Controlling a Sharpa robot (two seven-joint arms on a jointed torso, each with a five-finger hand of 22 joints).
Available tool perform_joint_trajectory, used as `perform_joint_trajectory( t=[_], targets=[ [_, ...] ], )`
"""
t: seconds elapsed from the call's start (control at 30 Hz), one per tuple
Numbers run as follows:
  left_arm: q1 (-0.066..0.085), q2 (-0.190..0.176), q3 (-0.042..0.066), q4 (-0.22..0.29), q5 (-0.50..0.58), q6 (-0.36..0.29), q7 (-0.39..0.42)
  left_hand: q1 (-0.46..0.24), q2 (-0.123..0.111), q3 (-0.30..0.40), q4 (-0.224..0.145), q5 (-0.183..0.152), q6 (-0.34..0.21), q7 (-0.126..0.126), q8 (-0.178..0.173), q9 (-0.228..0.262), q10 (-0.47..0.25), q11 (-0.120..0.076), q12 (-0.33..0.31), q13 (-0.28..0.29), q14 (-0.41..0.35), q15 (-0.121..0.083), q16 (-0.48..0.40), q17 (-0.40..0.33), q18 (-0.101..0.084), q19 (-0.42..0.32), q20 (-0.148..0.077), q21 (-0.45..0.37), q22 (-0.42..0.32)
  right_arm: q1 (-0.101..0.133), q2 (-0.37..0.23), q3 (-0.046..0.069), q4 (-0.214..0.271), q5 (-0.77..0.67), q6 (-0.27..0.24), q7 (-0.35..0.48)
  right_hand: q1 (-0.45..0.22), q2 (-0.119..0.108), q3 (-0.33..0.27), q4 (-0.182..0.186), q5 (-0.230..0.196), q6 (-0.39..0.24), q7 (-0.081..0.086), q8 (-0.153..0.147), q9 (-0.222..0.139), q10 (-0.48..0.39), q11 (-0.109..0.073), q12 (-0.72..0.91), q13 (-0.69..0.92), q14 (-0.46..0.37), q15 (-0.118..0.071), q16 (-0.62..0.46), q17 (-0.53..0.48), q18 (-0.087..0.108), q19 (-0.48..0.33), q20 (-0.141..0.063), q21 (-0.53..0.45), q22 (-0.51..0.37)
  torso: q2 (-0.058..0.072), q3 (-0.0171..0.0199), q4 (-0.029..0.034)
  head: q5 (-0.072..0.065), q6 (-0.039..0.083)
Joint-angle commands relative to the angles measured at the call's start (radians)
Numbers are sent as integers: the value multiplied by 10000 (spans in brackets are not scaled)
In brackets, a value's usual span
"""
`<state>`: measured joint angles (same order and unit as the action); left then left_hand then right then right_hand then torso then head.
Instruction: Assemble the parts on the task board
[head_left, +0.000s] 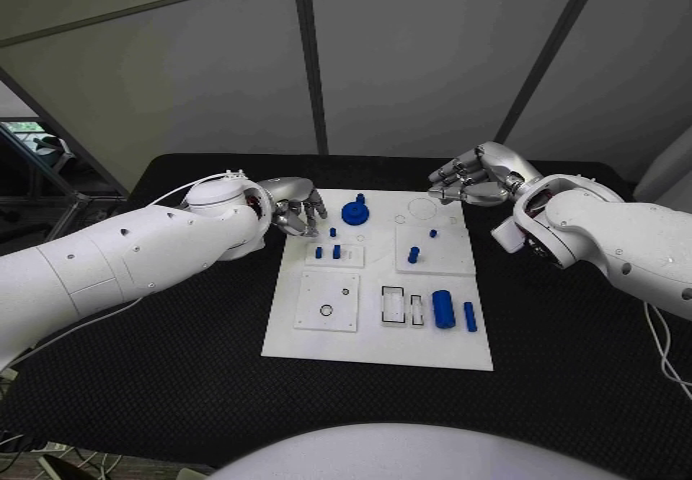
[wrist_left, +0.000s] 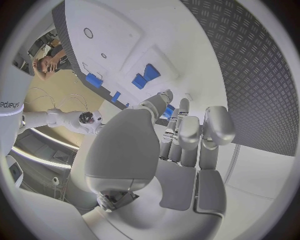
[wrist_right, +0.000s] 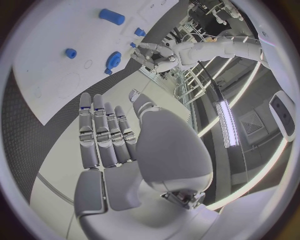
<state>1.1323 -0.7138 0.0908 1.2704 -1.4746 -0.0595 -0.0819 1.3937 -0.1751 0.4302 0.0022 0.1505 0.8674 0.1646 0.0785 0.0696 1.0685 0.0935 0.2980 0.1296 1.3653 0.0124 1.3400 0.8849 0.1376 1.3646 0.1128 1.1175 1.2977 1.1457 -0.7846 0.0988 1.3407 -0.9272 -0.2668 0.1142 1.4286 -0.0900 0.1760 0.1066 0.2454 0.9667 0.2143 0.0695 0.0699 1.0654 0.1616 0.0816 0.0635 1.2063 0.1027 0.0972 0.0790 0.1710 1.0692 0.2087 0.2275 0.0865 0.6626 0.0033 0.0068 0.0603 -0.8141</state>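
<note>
The white task board (head_left: 378, 330) lies in the middle of the black table. A round blue part (head_left: 355, 212) stands near its far edge, with small blue pegs (head_left: 329, 252) and another peg (head_left: 414, 255) behind mid-board. A blue cylinder (head_left: 444, 309) and a blue bar (head_left: 470, 316) lie at the near right. My left hand (head_left: 296, 207) hangs over the board's far left edge, fingers pointing down beside a small peg (wrist_left: 169, 111), holding nothing. My right hand (head_left: 469, 178) hovers past the far right corner, fingers extended (wrist_right: 103, 130) and empty.
The board (wrist_left: 119, 30) carries raised white sub-plates (head_left: 327, 300) with holes and rectangular slots (head_left: 392, 304). Black table cloth (head_left: 144, 370) surrounds it on all sides. From the right wrist I see the round part (wrist_right: 114, 59) and the left hand (wrist_right: 150, 52) beyond it.
</note>
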Motion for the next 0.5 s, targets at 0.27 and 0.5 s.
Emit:
perform_joint_trajectory(
  t=[0.27,0.5],
  targets=[
    [23,-1004,294,354,4310,-2188,1996,98,184,56,12,-17,1050,51,525,100,156,20,261,184,-871,30,-1086,-2219,75,-1148,14,-2346,-1378,6,-146,5,312,-5989,638,-1953,563,-20,783,-459,-388,1008,-603,218,22,1325,-760,387,-10,2856,-995,2237,1423,53,1993,-1279,2557,1483,7,32,-24,-429,282],
    [24,-1541,317,566,9949,-2373,3953,-96,326,-61,216,-34,1053,203,564,15,-360,200,222,143,-2396,195,-2933,-4715,451,-2671,165,-5104,-3068,-84,-111,-2,417,-7877,1018,-2597,244,-404,1263,-216,-682,836,-677,-31,-17,848,-774,-10,12,2918,-985,3511,2420,47,1633,-1282,3823,2426,-6,4,8,-641,443]
  ],
)
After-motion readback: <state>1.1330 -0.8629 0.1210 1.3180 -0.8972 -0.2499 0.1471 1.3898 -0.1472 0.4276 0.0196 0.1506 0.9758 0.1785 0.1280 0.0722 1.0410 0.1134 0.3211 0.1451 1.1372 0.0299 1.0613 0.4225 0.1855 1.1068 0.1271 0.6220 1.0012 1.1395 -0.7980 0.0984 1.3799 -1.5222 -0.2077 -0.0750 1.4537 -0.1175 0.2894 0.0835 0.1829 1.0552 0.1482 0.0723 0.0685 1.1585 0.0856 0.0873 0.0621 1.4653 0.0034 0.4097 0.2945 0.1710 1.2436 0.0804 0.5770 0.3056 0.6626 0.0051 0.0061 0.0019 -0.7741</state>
